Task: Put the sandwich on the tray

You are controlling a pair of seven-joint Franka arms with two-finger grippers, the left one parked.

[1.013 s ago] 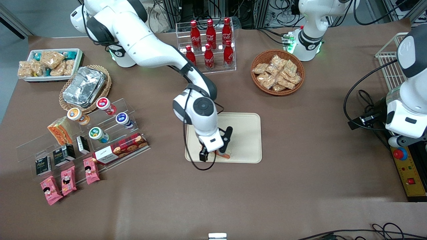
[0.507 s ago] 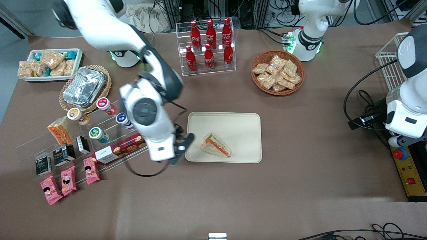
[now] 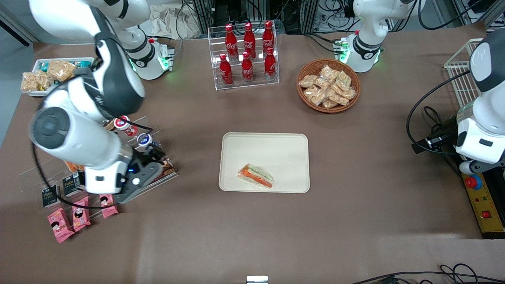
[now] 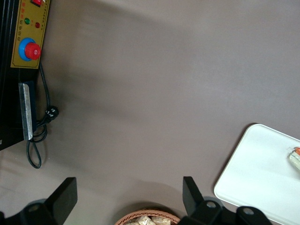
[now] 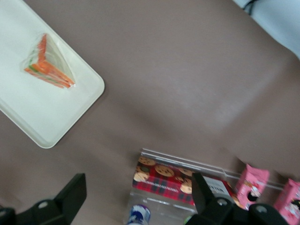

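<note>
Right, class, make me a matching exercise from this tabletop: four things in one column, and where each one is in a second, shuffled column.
Things:
1. sandwich
2. cola bottles
3. pincer
4. pink snack packets

Places:
A. in a clear rack
B. on the tray
C. open above the display shelf
D. on the display shelf, along its front edge

Pairs: 1-B, 2-A, 3-C, 4-D

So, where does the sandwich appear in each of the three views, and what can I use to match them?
Front view: the sandwich lies on the tray, near the tray's edge closest to the camera.
Left wrist view: only a sliver of it shows, cut by the picture's edge.
Right wrist view: it lies whole on the tray.
Shared landmark: the tray. The gripper hangs over the cookie box, empty.
</note>
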